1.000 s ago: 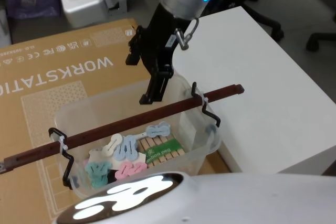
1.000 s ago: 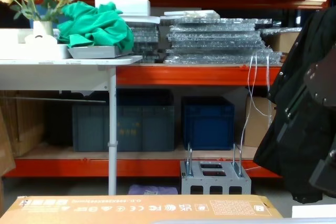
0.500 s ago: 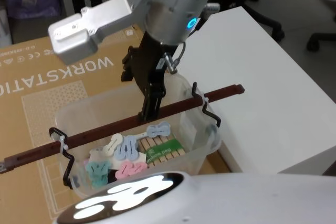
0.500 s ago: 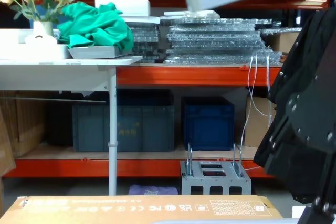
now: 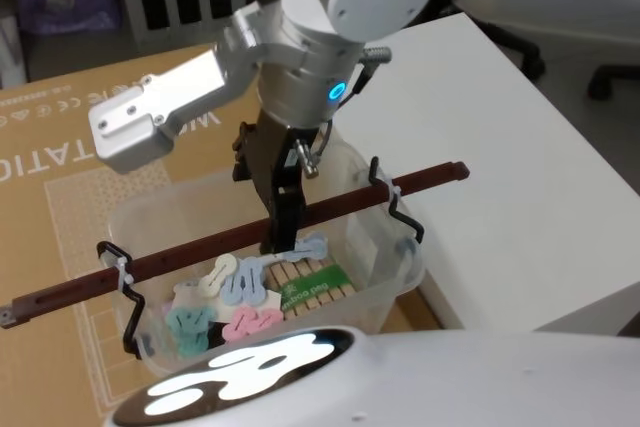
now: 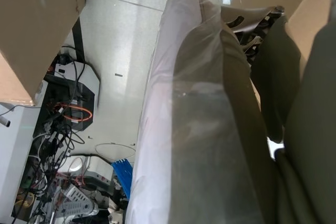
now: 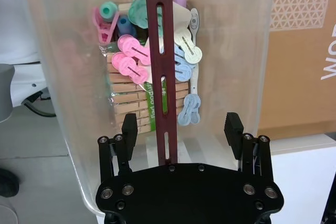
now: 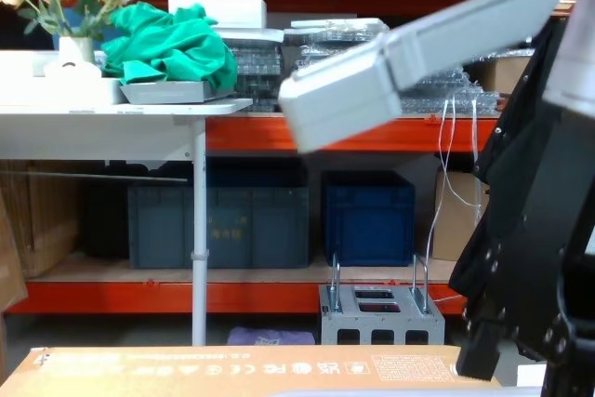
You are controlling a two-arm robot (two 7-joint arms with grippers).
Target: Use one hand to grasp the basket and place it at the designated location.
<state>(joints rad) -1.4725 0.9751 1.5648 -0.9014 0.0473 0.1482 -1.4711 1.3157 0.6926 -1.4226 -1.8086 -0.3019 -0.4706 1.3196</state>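
The basket point(image 5: 385, 262) is a pale translucent tub resting on a cardboard box, with pastel clips and a pack of wooden clothespins inside. A dark red-brown bar handle point(image 5: 200, 247) spans it lengthwise on black wire hooks. My right gripper point(image 5: 279, 237) has come down from above onto the middle of this bar. In the right wrist view the gripper point(image 7: 181, 127) is open, its two black fingers straddle the bar point(image 7: 160, 51), and the basket's wall point(image 7: 63, 77) curves around below. The arm's black housing point(image 8: 530, 258) looms large at the right of the chest view.
A brown cardboard box point(image 5: 90, 147) printed WORKSTATION lies under the basket. A white table point(image 5: 500, 137) stands directly to the basket's right. Farther off are orange shelving, dark blue crates point(image 8: 367, 216) and a grey metal block point(image 8: 379, 315) with loop handles.
My right arm has swung over and lowered. The gripper went from above the basket's far rim down to the bar handle, and its fingers now straddle it. The basket has not moved.
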